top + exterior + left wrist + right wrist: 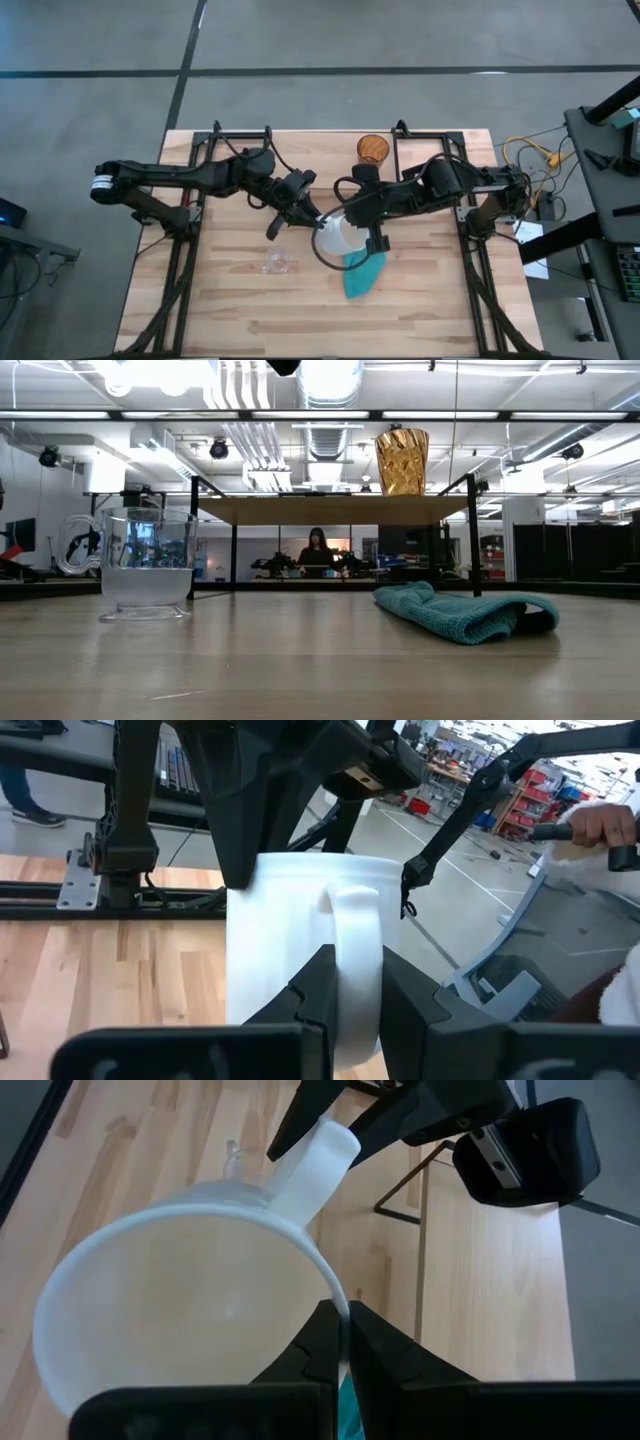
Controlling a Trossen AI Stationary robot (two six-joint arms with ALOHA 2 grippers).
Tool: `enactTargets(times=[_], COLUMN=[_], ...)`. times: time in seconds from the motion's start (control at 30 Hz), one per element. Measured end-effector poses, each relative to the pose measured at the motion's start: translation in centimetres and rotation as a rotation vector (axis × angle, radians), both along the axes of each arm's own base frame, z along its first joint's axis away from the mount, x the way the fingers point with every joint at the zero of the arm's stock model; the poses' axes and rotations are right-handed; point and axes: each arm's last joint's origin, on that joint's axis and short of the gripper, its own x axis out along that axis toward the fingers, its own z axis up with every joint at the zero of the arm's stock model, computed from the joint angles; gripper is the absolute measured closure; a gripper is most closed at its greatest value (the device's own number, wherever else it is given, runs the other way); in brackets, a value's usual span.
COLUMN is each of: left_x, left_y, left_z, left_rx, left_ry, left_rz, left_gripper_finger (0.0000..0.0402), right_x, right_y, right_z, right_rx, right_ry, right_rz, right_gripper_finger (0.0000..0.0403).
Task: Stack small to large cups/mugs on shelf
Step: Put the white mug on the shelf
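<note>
The white mug [335, 236] hangs above the table's middle, held between both grippers and out of the low view. My left gripper [355, 982] is shut on its handle, and my right gripper [345, 1320] is shut on its rim. The amber cup [402, 460] stands upright on the shelf [330, 510] at the far side; it also shows in the high view [373, 150]. The small clear glass [148, 565] stands on its base on the tabletop, near-left of the mug [277, 263]. My left gripper pinches the mug's handle [356, 935] between its two fingers [318, 982]. It comes about level from the table's left. The mug is lifted clear of the table. My right gripper holds the mug's rim [338, 1302] about a quarter of the way round from the handle. One finger is inside the mug and one outside [385, 1342]. The fingers slant down from the table's right. The mug's mouth faces up and to the right.
A teal cloth [364, 273] lies crumpled on the table just near-right of the mug and shows in the low view too [465, 610]. Black frame rails [190, 230] run along the table's left and right sides. A person's hand [600, 820] shows in the room beyond.
</note>
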Motion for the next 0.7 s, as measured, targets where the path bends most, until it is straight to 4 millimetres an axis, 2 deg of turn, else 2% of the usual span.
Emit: enactTargets(times=[0.37,0.43,0.53,0.7], left_x=[0.0,-0.3,-0.1,-0.3], left_y=[0.0,0.0,0.0,0.0], left_z=[-0.2,-1.4,-2.1,-1.6], left_rx=[-0.01,-0.031,-0.016,0.007], left_ry=[0.022,0.127,0.175,0.14], left_rz=[-0.002,-0.003,0.008,0.016], left_gripper_finger=[0.0374,0.0375,0.0375,0.0381], right_x=[-0.1,-0.7,-1.5,-1.2], right_y=[0.0,-0.2,-0.4,-0.3], right_z=[0.0,0.3,0.8,0.5], right_rx=[0.034,0.038,0.045,0.078], right_ry=[-0.002,0.007,0.017,0.028], right_rz=[-0.053,-0.069,-0.077,-0.119], right_gripper_finger=[0.0381,0.0373,0.0354,0.0318])
